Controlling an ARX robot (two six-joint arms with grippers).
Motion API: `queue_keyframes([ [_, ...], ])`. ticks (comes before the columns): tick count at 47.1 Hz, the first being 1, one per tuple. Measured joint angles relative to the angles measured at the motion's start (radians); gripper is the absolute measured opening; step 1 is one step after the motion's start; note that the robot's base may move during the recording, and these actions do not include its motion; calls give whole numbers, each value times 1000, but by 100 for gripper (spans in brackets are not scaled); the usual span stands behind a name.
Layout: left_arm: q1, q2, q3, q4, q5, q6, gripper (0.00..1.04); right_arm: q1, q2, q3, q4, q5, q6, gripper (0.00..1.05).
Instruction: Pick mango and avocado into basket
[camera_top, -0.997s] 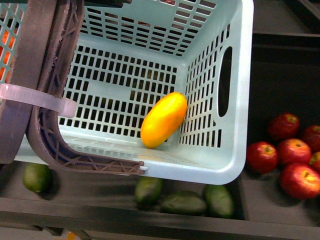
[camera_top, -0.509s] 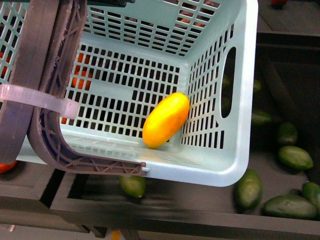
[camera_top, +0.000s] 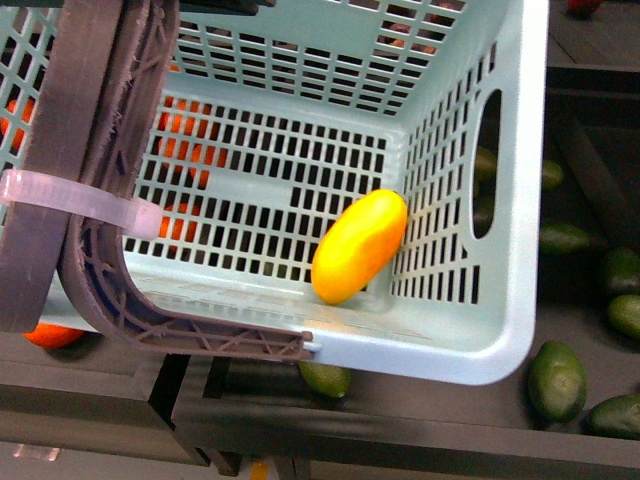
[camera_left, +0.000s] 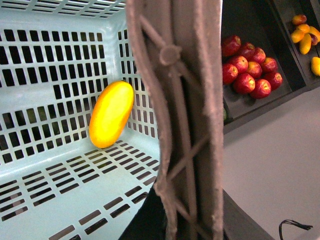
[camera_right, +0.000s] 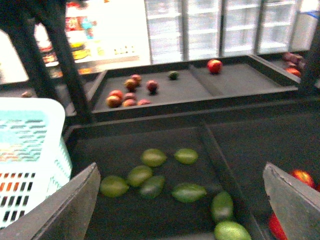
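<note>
The mango (camera_top: 360, 247) lies alone in the basket (camera_top: 520, 210), tilted on the slotted floor in a corner, touching the wall. The handle (camera_top: 90, 150), tied with a zip tie (camera_top: 70, 200), crosses close to the front camera. Of the left gripper (camera_left: 190, 227) only dark parts show beside the handle, so its grip cannot be told. The right gripper (camera_right: 180, 172) is spread wide, holding nothing, above a dark bin (camera_right: 235, 150) of loose avocados (camera_right: 150, 180) just beside the basket. Oranges (camera_top: 185, 150) show through the lattice. Further off, apples (camera_right: 125, 95) lie in another bin.
</note>
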Motion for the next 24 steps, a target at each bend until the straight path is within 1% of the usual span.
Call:
queue_keyframes([
  [1,-2,0,0,0,5,-1,8,-17,28,5,20,36,50,97],
  [2,-3,0,0,0,6,-2,8,-36,53,10,36,41,69,97],
  [3,-5,0,0,0,5,-2,8,-69,100,23,64,37,106,97],
  [8,-5,0,0,0,-4,-1,8,-191,343,129,156,-8,181,97],
  [12,-4,0,0,0,-11,-1,8,-237,527,223,174,-35,200,97],
  [14,-4,0,0,0,-13,-1,8,-246,608,262,179,-49,204,97],
  [16,0,0,0,0,-19,-2,8,-255,764,338,193,-81,196,97],
  [21,1,0,0,0,-22,-1,8,-274,952,437,209,-135,191,97],
  [24,0,0,0,0,-21,0,8,-296,1100,515,215,-164,158,97],
])
